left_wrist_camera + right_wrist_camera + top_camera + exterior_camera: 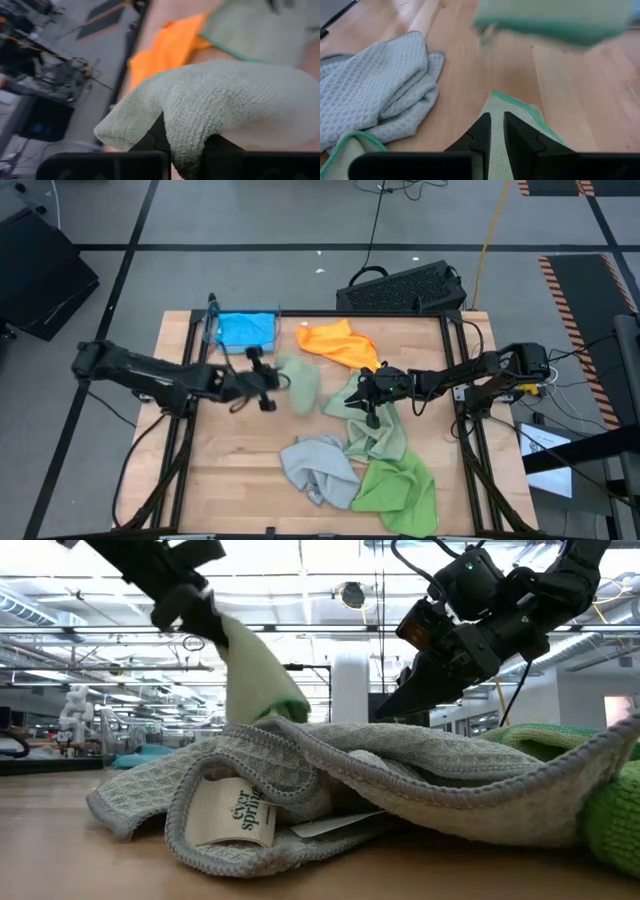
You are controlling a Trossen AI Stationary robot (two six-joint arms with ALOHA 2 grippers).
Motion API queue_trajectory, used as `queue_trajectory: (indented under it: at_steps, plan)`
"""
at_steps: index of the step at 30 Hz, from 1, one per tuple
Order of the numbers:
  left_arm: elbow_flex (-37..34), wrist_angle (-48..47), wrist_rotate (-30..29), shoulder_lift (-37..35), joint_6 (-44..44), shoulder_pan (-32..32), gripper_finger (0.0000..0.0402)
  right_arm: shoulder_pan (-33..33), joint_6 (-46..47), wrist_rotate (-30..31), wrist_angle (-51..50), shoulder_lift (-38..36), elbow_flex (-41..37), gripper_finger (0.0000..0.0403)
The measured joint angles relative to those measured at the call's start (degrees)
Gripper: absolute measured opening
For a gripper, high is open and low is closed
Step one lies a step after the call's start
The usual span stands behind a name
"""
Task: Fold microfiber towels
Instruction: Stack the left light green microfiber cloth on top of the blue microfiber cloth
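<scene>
Over the middle of the desk (pixel 240 450) the left gripper (pixel 268 385) has its jaws pinched tight on one pale sage green towel (pixel 303 385), which hangs lifted off the wood. Just across from it the right gripper (pixel 371 402) has its jaws nearly together, empty above the second sage towel (pixel 378 438). The grey towel (pixel 318 465) and bright green towel (pixel 398 488) lie crumpled nearer the front, orange (pixel 338 343) and blue (pixel 245 329) at the back.

The light was bright and even, with soft shadows. Ceiling lamps glowed at twelve o'clock in the low view. Both wrist views looked blurry up close.
</scene>
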Motion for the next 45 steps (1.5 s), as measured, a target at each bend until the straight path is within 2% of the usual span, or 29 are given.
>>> queue_trajectory:
  at_steps: [6, 10, 16, 21, 27, 32, 37, 42, 45]
  plan:
    - [0.0, -1.69, -1.33, -9.89, 8.26, 6.96, 0.002, 0.0, -1.01, -0.21, -0.51, 0.0, 0.0, 0.0045]
    - [0.02, -0.81, -4.54, -13.33, 9.3, 12.58, 0.0021, 0.0, -1.89, -0.27, -0.56, 0.0, 0.0, 0.0045]
    - [0.03, 4.74, -7.09, -13.31, 15.01, 21.15, 0.002, 0.0, -3.48, -0.29, 1.23, 0.0, 0.0, 0.0045]
    - [-0.02, 4.88, -10.3, -11.46, 18.29, 27.99, 0.0021, -0.13, -3.82, -0.31, 2.2, 0.0, 0.0, 0.0045]
    - [0.02, 6.03, -6.38, -8.74, 20.61, 35.13, 0.0021, -0.11, -4.4, -0.31, 2.95, 0.0, 0.0, 0.0045]
    - [0.02, 9.45, 1.4, -5.67, 24.49, 40.02, 0.0022, -0.13, -5.75, -0.31, 3.91, 0.0, 0.0, 0.0045]
    - [0.02, 14.38, 5.32, -0.89, 28.91, 44.54, 0.0022, -0.83, -6.55, -0.34, 4.63, 0.0, 0.0, 0.0045]
    - [0.02, 16.38, 9.88, 1.42, 31.41, 46.76, 0.0023, -2.27, -6.04, -0.33, 4.59, 0.0, 0.0, 0.0045]
    - [0.02, 12.59, 11.49, 0.99, 31.48, 46.68, 0.0023, -2.74, -5.9, -0.33, 4.11, 0.0, 0.0, 0.0045]
